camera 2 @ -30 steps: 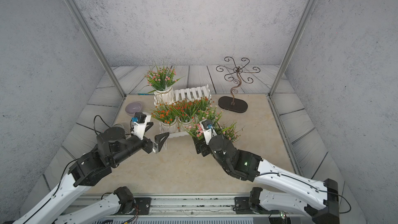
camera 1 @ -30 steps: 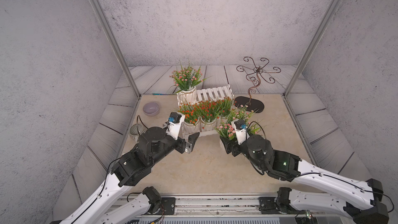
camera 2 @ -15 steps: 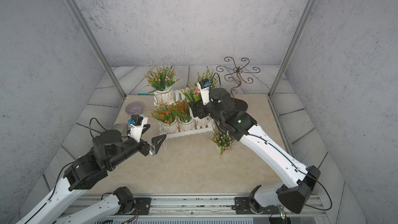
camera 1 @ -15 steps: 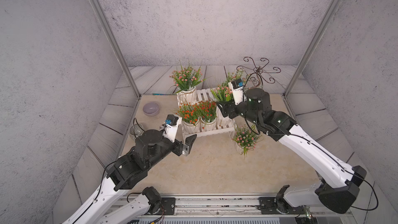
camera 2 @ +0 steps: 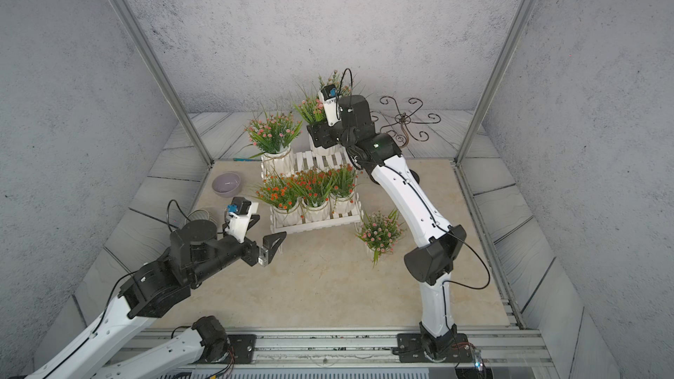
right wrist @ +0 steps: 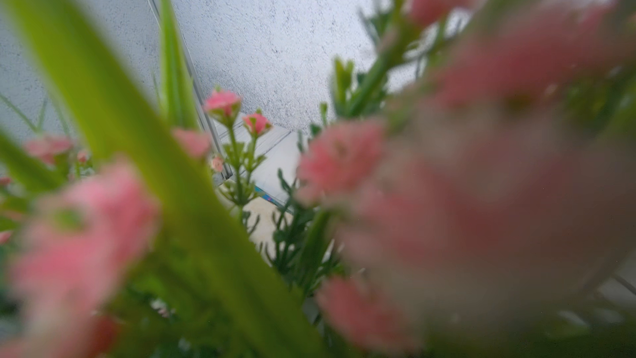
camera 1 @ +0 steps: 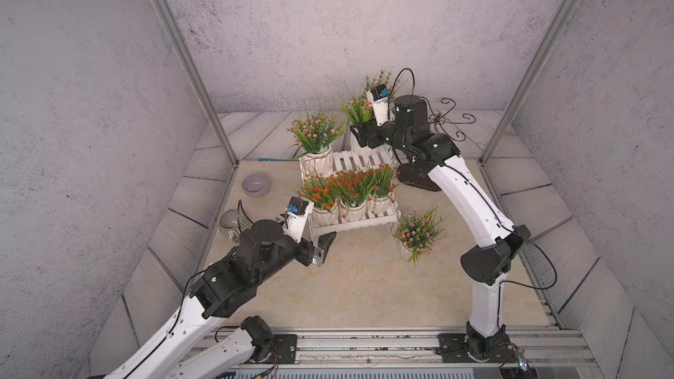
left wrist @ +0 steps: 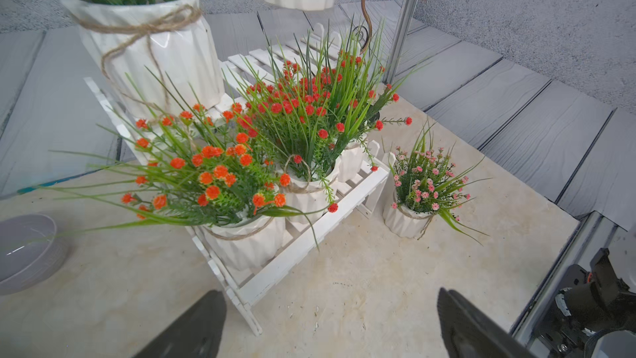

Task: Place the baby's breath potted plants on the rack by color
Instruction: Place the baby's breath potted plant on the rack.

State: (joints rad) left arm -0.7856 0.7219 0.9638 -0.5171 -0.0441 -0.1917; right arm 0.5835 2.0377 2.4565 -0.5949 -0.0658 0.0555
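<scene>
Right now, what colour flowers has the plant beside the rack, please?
Pink; plant clearest in left wrist view.

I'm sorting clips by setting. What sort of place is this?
Probably a lab robot cell dressed as a patio, not a real home: the left arm and right arm are bolted to a metal rail, grey wall panels stand between aluminium posts, and plants sit on a white rack.

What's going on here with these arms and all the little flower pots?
A robot is sorting potted plants onto a white rack by color. The right end effector holds one pink plant above the top tier, beside another pink plant standing there. Three orange-red plants fill the lower tier. A third pink plant sits on the table by the rack. The left end effector is open and empty.
</scene>
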